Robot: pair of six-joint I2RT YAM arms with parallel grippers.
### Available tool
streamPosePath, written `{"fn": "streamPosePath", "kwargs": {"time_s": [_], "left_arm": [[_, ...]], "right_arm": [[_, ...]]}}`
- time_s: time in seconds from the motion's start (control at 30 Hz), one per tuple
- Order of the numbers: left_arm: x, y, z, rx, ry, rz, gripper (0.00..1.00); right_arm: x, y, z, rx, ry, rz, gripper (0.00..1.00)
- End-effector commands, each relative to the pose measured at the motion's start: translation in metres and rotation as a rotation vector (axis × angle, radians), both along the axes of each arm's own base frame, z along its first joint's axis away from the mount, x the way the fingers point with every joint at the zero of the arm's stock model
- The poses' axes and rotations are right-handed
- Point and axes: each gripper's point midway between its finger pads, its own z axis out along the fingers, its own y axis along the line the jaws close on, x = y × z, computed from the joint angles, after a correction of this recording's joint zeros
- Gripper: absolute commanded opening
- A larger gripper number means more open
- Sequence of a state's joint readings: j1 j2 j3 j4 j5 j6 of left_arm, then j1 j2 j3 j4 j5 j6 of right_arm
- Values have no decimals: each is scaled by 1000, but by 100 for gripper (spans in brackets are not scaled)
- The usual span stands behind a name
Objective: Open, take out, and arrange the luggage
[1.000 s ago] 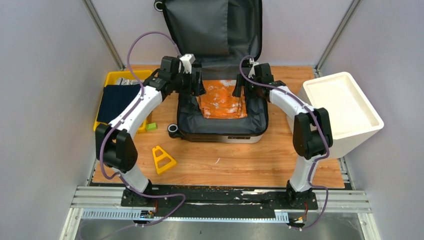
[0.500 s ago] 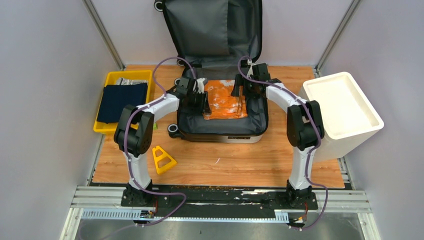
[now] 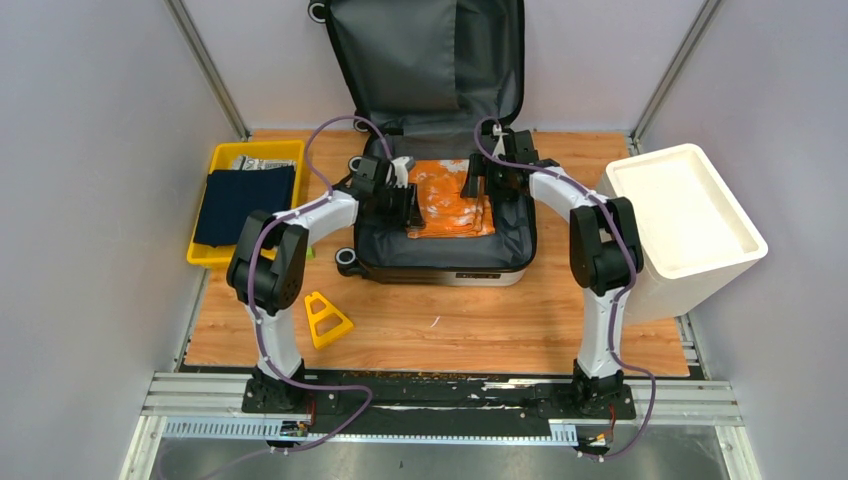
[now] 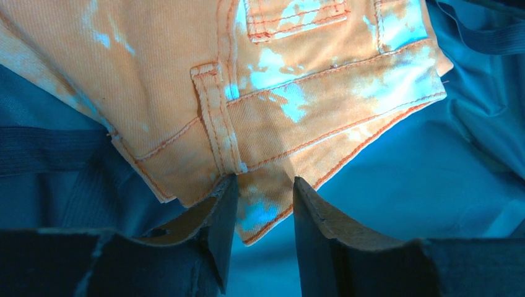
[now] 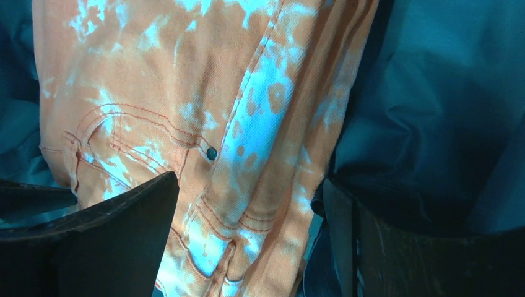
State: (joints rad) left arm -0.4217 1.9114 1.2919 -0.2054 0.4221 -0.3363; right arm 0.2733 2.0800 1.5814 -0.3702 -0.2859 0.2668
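The luggage [image 3: 445,268] lies open on the table, its lid [image 3: 430,60] standing up against the back wall. An orange-and-white folded garment [image 3: 452,200] rests on the dark lining inside. My left gripper [image 3: 408,205] is at the garment's left edge. In the left wrist view its jaws [image 4: 263,185] stand narrowed on a corner of the garment [image 4: 186,74]. My right gripper [image 3: 478,185] is at the garment's right edge. In the right wrist view it [image 5: 251,192] stands wide open, straddling the garment [image 5: 155,74] without pinching it.
A yellow tray [image 3: 225,155] at the left holds a dark blue folded cloth [image 3: 240,200]. A tall white bin [image 3: 690,220] stands at the right. A yellow triangular piece [image 3: 326,318] lies on the wood in front of the luggage, near the left arm.
My left gripper has dropped from above the luggage's left rim onto the garment's left corner, and its jaws have narrowed there. The right gripper has shifted slightly and opened a little wider.
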Motion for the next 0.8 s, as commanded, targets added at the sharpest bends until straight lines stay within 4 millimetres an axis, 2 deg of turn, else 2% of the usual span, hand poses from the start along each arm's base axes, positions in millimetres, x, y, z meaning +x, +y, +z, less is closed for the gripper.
{"fn": "streamPosePath", "kwargs": {"time_s": [0.0, 0.1, 0.17, 0.23, 0.33, 0.47, 0.57, 0.67, 0.77], "left_arm": [[-7, -2, 25, 13, -18, -8, 50], [-4, 0, 51, 6, -61, 13, 60], [-1, 7, 59, 37, -77, 47, 67], [4, 15, 63, 80, -90, 84, 73], [11, 26, 64, 136, -101, 130, 79], [20, 26, 67, 160, -109, 130, 84], [30, 28, 75, 158, -146, 170, 87], [42, 30, 82, 157, -183, 216, 89], [49, 28, 79, 150, -174, 233, 92]], "right_arm": [[7, 7, 0, 29, 0, 31, 88], [7, 8, -4, 35, 11, 28, 87], [7, 9, -5, 39, 17, 29, 84], [6, 11, -5, 47, 19, 36, 77], [6, 13, 2, 61, 8, 54, 56], [7, 17, 17, 74, -25, 79, 19], [9, 21, 28, 92, -47, 100, 2], [7, 19, 39, 88, -66, 94, 0], [6, 15, 53, 75, -99, 78, 0]]}}
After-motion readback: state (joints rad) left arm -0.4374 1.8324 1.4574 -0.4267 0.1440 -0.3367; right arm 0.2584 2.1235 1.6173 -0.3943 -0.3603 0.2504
